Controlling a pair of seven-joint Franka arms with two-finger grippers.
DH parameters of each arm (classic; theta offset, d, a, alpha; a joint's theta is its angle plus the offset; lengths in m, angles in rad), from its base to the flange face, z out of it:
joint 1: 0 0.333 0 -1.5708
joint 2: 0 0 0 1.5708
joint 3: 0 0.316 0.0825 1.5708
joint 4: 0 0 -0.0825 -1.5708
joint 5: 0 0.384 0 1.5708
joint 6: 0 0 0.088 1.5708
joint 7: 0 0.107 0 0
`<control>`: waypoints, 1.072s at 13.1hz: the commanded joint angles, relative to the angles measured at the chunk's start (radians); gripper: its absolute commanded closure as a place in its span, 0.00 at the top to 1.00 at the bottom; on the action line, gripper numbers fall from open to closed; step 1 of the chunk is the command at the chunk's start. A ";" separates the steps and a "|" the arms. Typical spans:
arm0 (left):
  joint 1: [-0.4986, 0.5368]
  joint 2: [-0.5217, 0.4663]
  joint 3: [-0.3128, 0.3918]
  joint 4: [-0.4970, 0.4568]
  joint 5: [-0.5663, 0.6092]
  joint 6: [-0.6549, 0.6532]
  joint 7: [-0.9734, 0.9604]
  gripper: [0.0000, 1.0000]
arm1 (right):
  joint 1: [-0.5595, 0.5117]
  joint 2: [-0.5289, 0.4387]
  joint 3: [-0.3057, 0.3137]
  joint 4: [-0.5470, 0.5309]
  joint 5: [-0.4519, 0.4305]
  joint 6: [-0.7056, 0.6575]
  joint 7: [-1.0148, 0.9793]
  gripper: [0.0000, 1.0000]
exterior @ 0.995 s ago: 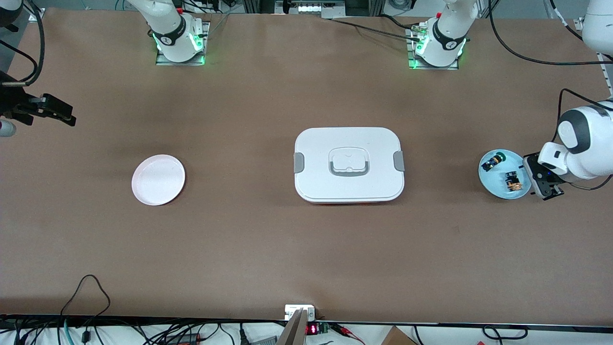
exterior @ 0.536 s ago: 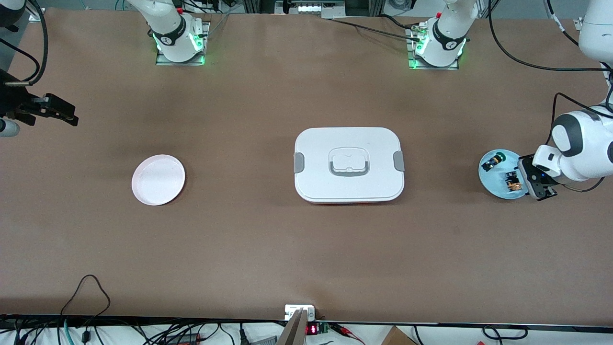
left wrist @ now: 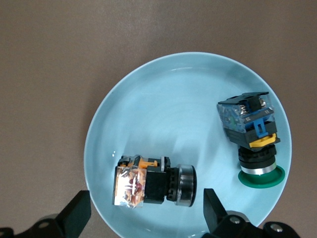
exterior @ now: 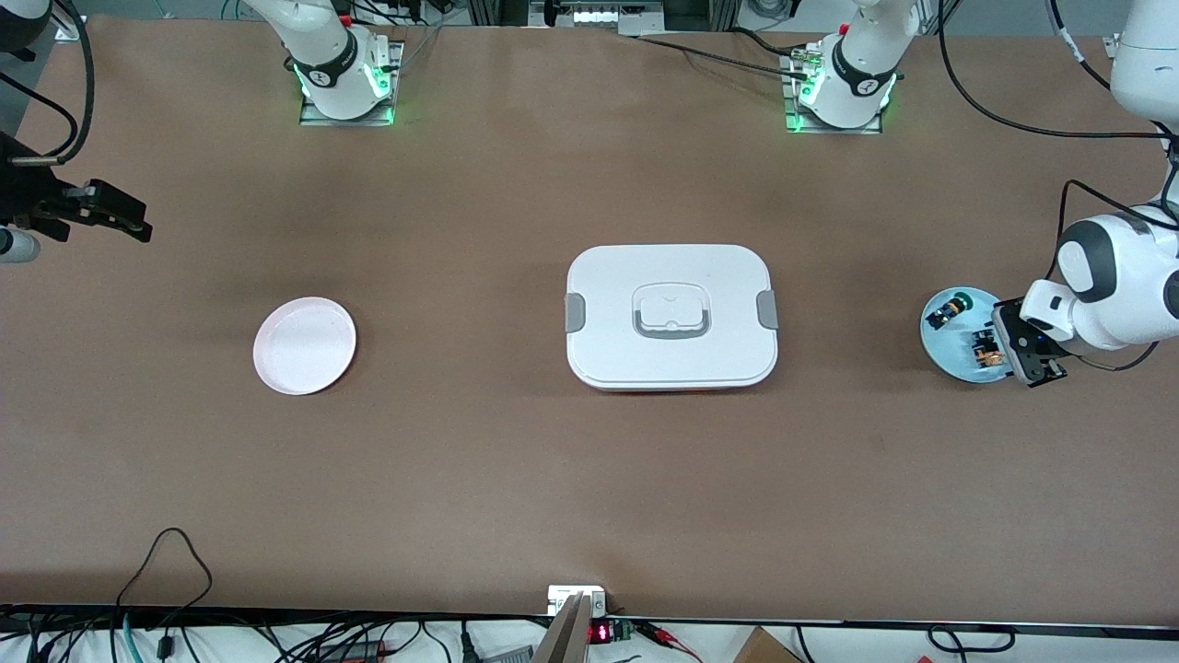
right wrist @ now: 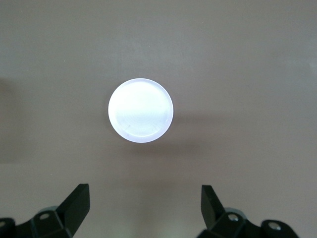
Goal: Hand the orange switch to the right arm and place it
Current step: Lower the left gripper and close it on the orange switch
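**Two arms apart, the switch lying on its blue plate**

Two white arms work from opposite ends of the brown paper-covered tabletop (exterior: 516, 479). The left arm (exterior: 1110, 285) comes in from its end of the tabletop, wrist bent down, and its end effector (exterior: 1030, 354) hangs over the edge of the round pale-blue plate (exterior: 949, 354). In the left wrist view its two black fingers (left wrist: 75, 215) are spread wide and released, standing either side of the orange switch (left wrist: 148, 181) without touching it.

That small black switch with an orange, copper-toned block and a silver ring lies on its side on the blue plate, at the part nearer the front camera. A second small black-and-blue switch with a green cap (left wrist: 252, 136) lies on the same plate, well apart from the orange one.

The right arm waits at its own end of the tabletop, its gripper pointing down from high above the table. Its slim black end effector (exterior: 110, 216) hovers over bare tabletop, and the right wrist view shows its fingers (right wrist: 74, 206) open and empty, with the round white plate (right wrist: 141, 110) below them. That white plate sits nearer the front camera than the right end effector's spot.

Between the two plates, at the middle, rests a white rectangular lidded box with grey side clips and a grey handle (exterior: 671, 318).
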 commanded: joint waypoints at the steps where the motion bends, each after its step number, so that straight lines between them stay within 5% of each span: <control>1: 0.013 0.015 -0.011 0.004 0.006 0.007 0.020 1.00 | -0.001 -0.006 0.001 0.009 0.014 -0.017 -0.011 1.00; 10: 0.013 0.029 -0.011 -0.015 0.003 0.041 0.020 0.94 | -0.001 -0.006 0.001 0.009 0.014 -0.017 -0.011 1.00; 12: 0.013 0.027 -0.011 -0.015 0.003 0.041 0.020 0.78 | -0.001 -0.005 0.001 0.009 0.014 -0.017 -0.011 1.00; 14: 0.013 0.027 -0.011 -0.015 0.003 0.041 0.020 0.51 | -0.001 -0.003 0.001 0.009 0.014 -0.017 -0.009 1.00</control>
